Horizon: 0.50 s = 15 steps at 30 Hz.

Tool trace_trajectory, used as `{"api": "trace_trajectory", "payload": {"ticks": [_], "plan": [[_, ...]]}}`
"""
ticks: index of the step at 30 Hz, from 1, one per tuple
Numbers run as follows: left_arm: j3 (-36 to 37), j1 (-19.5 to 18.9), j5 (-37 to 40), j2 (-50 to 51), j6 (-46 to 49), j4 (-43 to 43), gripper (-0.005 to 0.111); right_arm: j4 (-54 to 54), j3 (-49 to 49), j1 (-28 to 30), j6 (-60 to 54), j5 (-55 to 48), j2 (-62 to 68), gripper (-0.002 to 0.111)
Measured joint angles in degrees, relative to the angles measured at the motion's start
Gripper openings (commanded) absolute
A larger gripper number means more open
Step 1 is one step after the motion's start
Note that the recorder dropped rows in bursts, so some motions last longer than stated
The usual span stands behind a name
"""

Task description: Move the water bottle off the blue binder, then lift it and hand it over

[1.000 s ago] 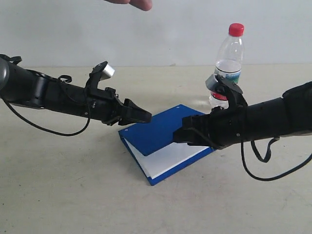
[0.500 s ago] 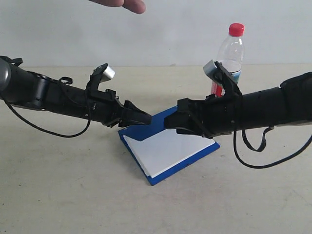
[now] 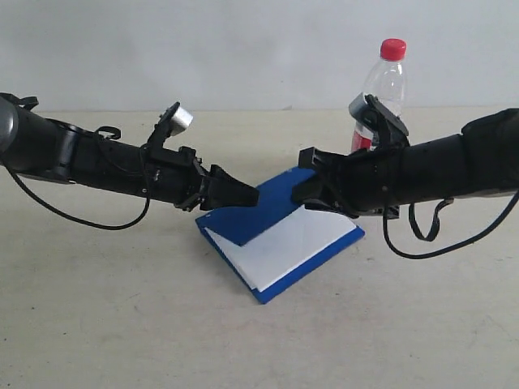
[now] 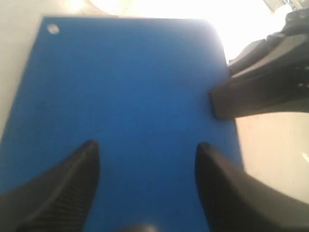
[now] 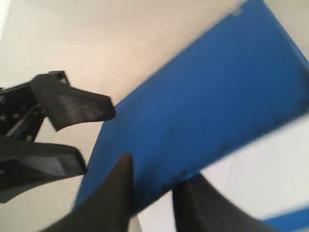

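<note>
With the water bottle [image 3: 383, 85] standing clear behind, my right hand [image 3: 306, 188] clamps the raised cover of the blue binder [image 3: 259, 215], presumably offering it to my left hand [image 3: 241, 194], whose fingers are apart.

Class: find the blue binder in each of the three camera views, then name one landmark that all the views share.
Exterior view: blue binder at centre, cover raised.
Left wrist view: blue binder fills most of the picture.
Right wrist view: blue binder crosses as a slanted band.
Shared landmark: the left gripper, black, jaws open.
</note>
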<state>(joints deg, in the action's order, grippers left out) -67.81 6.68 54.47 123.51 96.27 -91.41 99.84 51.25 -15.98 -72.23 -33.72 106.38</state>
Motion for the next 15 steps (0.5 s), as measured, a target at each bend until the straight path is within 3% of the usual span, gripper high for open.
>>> {"api": "trace_trajectory", "payload": {"ticks": [6, 15], "plan": [[0.0, 0.0, 0.0, 0.0, 0.81, 0.0, 0.055, 0.37, 0.0, 0.0, -0.37, 2.14, 0.25, 0.0], [0.0, -0.26, -6.13, 0.0, 1.98, -0.55, 0.055, 1.32, 0.0, 0.0, -11.24, 2.83, 0.25, 0.0]]}}
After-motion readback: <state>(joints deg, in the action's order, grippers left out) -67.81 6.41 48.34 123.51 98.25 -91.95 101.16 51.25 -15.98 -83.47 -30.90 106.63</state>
